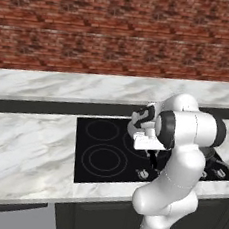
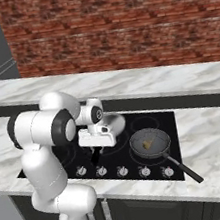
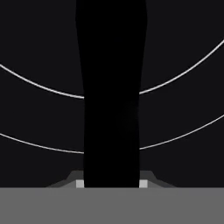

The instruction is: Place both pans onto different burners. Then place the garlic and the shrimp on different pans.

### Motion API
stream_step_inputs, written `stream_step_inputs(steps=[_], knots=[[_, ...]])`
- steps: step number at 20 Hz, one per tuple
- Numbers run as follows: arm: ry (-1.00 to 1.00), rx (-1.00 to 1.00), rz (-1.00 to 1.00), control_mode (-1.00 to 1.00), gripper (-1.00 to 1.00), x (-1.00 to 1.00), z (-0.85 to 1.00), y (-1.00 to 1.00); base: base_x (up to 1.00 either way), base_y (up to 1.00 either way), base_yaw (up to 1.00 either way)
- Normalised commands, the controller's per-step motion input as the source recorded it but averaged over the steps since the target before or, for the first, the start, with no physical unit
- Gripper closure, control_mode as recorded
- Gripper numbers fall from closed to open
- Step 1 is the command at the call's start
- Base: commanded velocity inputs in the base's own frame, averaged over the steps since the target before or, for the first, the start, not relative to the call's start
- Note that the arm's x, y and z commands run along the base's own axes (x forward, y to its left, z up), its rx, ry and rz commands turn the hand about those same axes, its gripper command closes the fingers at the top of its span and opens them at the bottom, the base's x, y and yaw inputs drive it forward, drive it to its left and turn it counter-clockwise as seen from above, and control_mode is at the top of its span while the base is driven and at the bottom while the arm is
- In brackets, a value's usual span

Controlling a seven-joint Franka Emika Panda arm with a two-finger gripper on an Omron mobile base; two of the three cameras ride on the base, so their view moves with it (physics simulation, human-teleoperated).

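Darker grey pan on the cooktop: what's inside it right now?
The darker grey pan sits on the black cooktop and holds one small pale tan lump, the garlic, near its middle. No orange shrimp lies in it. What is under the pan is covered.

The arm's own bulk blocks most of the silver pan in the right base view, so just a pale sliver peeks out past the hand. In the hand view the black handle between the fingers runs off the top edge, with burner rings cut on both sides. The lump in the dark pan is too small to identify.
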Motion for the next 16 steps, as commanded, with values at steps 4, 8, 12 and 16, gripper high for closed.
stream_step_inputs(steps=[4, 8, 12, 16], knots=[[0.0, 0.0, 0.0, -1.0, 1.0, -0.3, 0.0, 0.0, 0.0, 0.0, 0.0], [0.0, 0.0, 0.0, -1.0, 1.0, -0.36, 0.0, 0.0, 0.0, 0.0, 0.0], [0.0, 0.0, 0.0, -1.0, 1.0, -0.31, 0.0, 0.0, 0.0, 0.0, 0.0], [0.0, 0.0, 0.0, -1.0, 1.0, -0.07, 0.0, 0.0, 0.0, 0.0, 0.0]])
